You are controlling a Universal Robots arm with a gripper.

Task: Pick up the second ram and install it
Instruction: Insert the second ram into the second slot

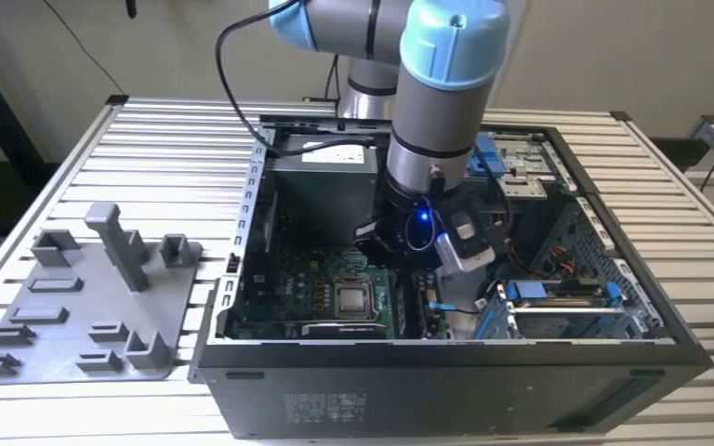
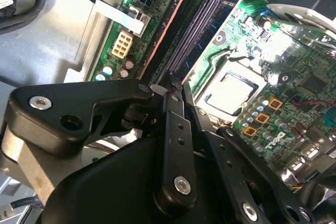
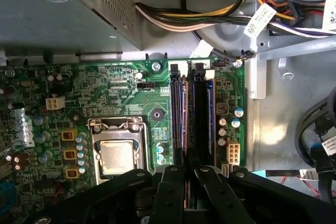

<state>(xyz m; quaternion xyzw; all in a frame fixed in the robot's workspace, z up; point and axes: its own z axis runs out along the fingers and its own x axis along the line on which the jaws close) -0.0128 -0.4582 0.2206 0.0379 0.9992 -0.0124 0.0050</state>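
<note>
At the exterior view's left, one grey holder tray (image 1: pixel 72 325) lies flat on the slatted counter (image 1: pixel 171 139), with a tall post and several low blocks standing on it. Just beside it, toward the middle, sits one open computer case (image 1: pixel 456 390). Its green motherboard (image 1: pixel 295 288) lies on the case floor, and a single square silver processor (image 1: pixel 354 299) sits in the socket.

The one arm (image 1: pixel 438 93) comes straight down into the case, on the exterior view's right of the processor. Its wrist glows blue, and the gripper (image 3: pixel 189 174) is low over the memory slots.

In both wrist views the second ram (image 3: pixel 184 114) stands on edge in a slot. All I can see of it is a thin coppery top edge. Its long axis runs along the slot, parallel to the nearest side of the processor socket. One end points at the power cables by the case wall, and the other end passes in between the fingers (image 3: pixel 170 192).

The two fingers are drawn close together, and the stick's edge is pinched between them.

I can make out two sticks. Dark and blue slots lie parallel beside them, but I cannot tell whether any of them is filled.

Further toward the exterior view's right, one drive cage with blue tabs (image 1: pixel 556 297) fills that corner of the case.
</note>
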